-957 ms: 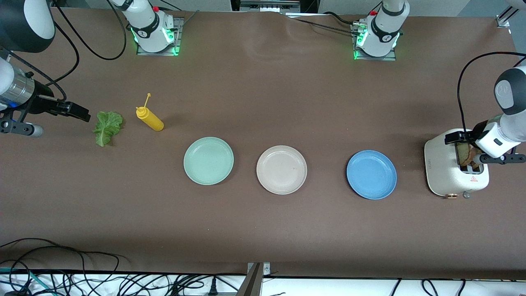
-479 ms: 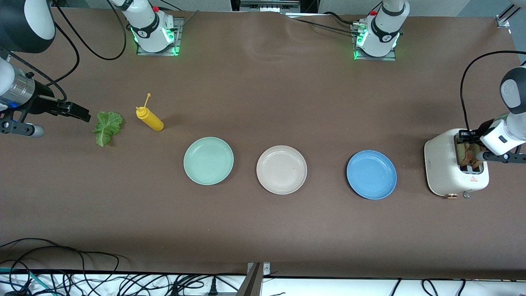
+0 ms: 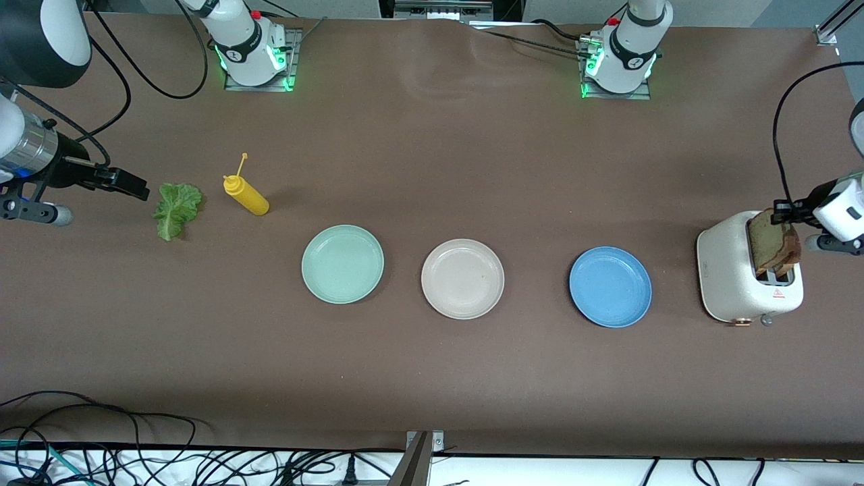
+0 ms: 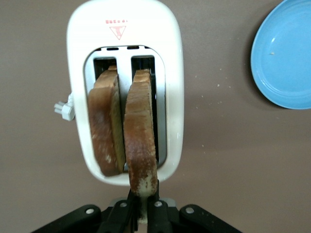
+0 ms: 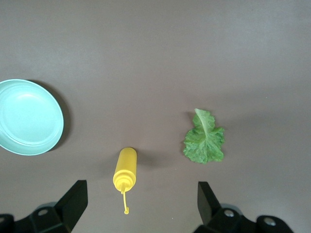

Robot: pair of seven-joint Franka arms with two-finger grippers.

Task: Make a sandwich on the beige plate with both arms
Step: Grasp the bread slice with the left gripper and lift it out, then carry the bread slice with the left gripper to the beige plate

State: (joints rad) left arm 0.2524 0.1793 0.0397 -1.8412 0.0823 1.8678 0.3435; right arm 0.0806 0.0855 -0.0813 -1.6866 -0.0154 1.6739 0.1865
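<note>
A white toaster (image 3: 729,283) stands at the left arm's end of the table. My left gripper (image 3: 784,212) (image 4: 142,206) is over it, shut on the top crust of one bread slice (image 3: 765,241) (image 4: 141,141), which is raised partway out of its slot. A second slice (image 3: 792,251) (image 4: 104,126) sits in the other slot. The beige plate (image 3: 462,278) lies bare at mid-table. A green lettuce leaf (image 3: 177,208) (image 5: 204,143) lies at the right arm's end, and my right gripper (image 3: 140,190) (image 5: 141,201) hangs open beside it with nothing between its fingers.
A mint green plate (image 3: 343,264) (image 5: 24,116) and a blue plate (image 3: 610,287) (image 4: 286,53) flank the beige one. A yellow squeeze bottle (image 3: 247,196) (image 5: 125,167) lies between the lettuce and the mint plate. Cables run along the table's front edge.
The left gripper closed on a bread slice in the toaster and lifted it partway out. The right arm has not moved.
</note>
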